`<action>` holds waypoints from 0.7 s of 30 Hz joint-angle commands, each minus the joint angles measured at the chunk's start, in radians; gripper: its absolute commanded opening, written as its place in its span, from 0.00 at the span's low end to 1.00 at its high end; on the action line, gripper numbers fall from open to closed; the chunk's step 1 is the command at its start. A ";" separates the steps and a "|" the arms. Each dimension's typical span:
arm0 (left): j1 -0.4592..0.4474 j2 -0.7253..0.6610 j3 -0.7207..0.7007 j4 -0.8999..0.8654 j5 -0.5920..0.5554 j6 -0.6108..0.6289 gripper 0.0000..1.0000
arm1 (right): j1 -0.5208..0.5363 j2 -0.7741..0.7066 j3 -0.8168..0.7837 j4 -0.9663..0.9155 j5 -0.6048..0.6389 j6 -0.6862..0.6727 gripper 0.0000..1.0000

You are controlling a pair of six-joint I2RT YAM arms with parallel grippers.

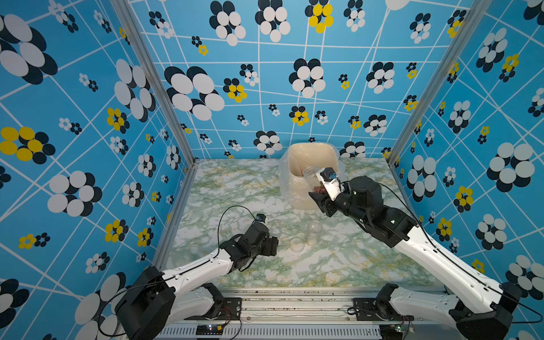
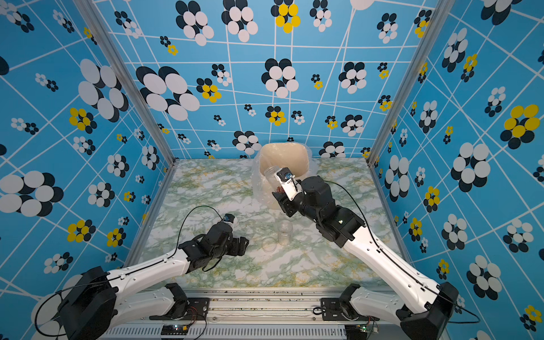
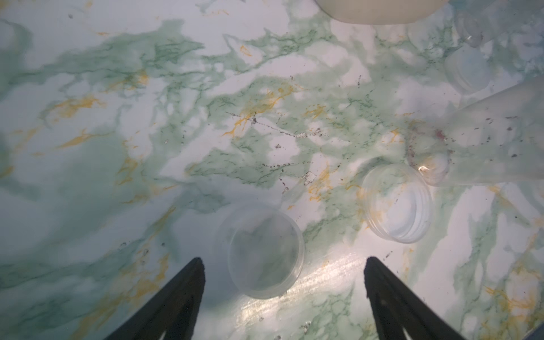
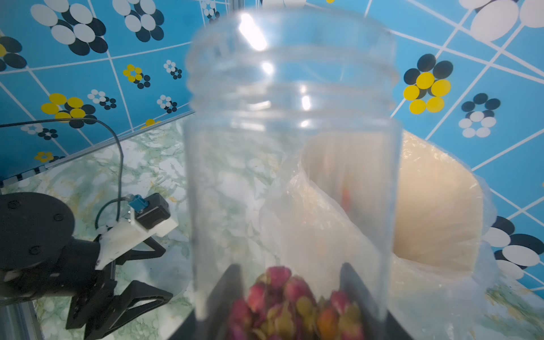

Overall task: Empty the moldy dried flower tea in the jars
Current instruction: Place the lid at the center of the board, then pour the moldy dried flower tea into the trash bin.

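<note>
**teapot_99:** Quick check, where's your stuff at and what are the tools doing?

**binrat:** Your right tool is clamped on the open jar low down near its base. The dried flower tea sits in a clump at that end, right between the fingers. In a top view the jar's mouth pokes over the near rim of the bin, but nothing looks to be pouring yet. Your left tool hangs with its jaws wide apart and empty over a lid lying flat on the counter. A second jar stands just beside that lid and looks empty.

**teapot_99:** Any handling tips?

**binrat:** I'd guess that jar is thin clear plastic, so it's light, slick and a bit squeezy. The low grip should be fine, just don't crush it. The buds look dry and feather-light, so they may cling in a clump instead of sliding. You'll probably need a steep tip, maybe a shake, with the mouth well inside the liner so bits don't scatter.
</note>
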 commanded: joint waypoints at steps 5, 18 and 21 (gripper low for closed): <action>-0.002 -0.064 0.029 -0.011 0.014 0.041 0.93 | -0.034 0.126 0.239 -0.253 0.152 -0.129 0.00; 0.004 -0.067 0.034 0.074 0.027 0.064 0.99 | -0.072 0.488 0.680 -0.538 0.493 -0.348 0.00; 0.006 -0.065 0.028 0.092 0.031 0.063 0.99 | -0.087 0.526 0.717 -0.544 0.526 -0.415 0.00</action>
